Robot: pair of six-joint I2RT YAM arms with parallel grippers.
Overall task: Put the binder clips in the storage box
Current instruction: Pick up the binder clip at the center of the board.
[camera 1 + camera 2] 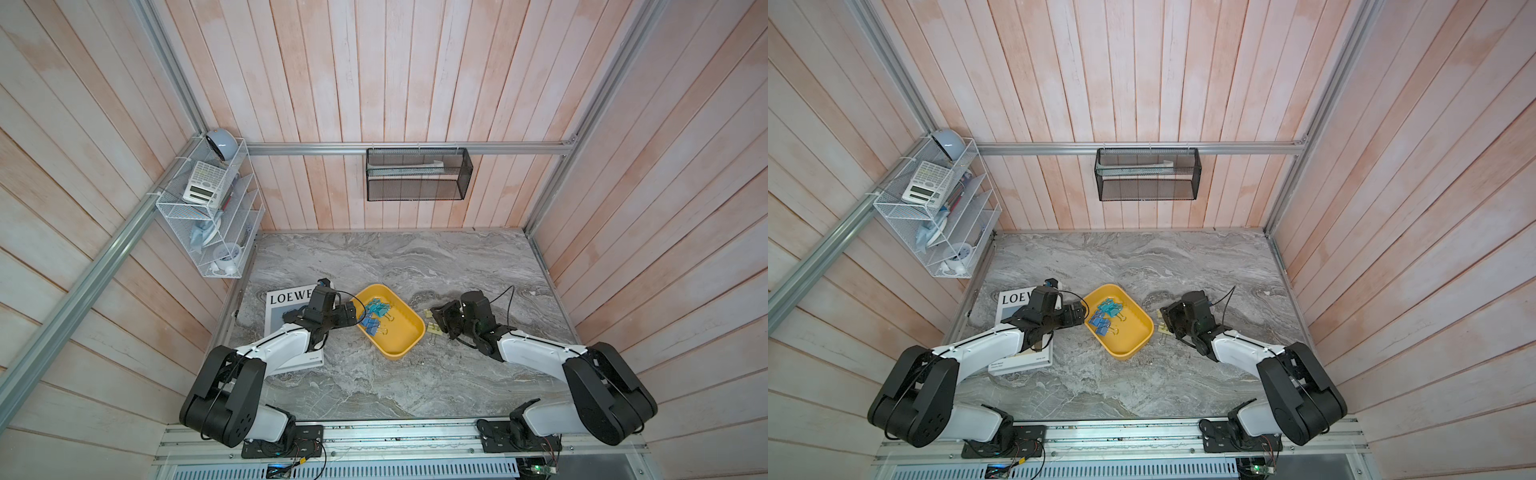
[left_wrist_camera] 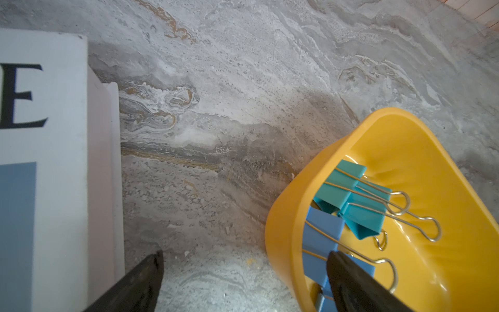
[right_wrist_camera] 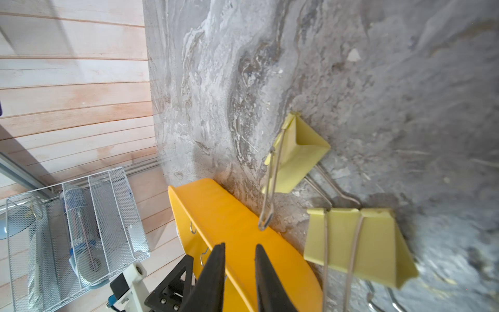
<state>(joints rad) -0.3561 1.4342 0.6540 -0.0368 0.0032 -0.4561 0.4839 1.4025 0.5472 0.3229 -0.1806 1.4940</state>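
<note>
The storage box (image 1: 401, 347), a mustard-yellow tray, sits mid-table. Two teal binder clips (image 1: 377, 306) and two blue binder clips (image 1: 371, 326) lie inside it, close up in the left wrist view as teal (image 2: 351, 200) and blue (image 2: 324, 235). Two pale yellow binder clips (image 3: 299, 156) (image 3: 359, 243) lie on the marble just right of the box (image 3: 237, 224). My left gripper (image 1: 353, 313) stands wide open astride the box's left rim (image 2: 280, 216), one finger over the blue clips. My right gripper (image 3: 239, 248) hovers by the pale yellow clips (image 1: 435, 328), jaws narrowly apart, holding nothing.
A LOEWE magazine (image 1: 286, 299) lies under my left arm at the table's left. A white wire rack (image 1: 212, 216) hangs on the left wall and a black mesh basket (image 1: 417, 174) on the back wall. Side walls close in the table.
</note>
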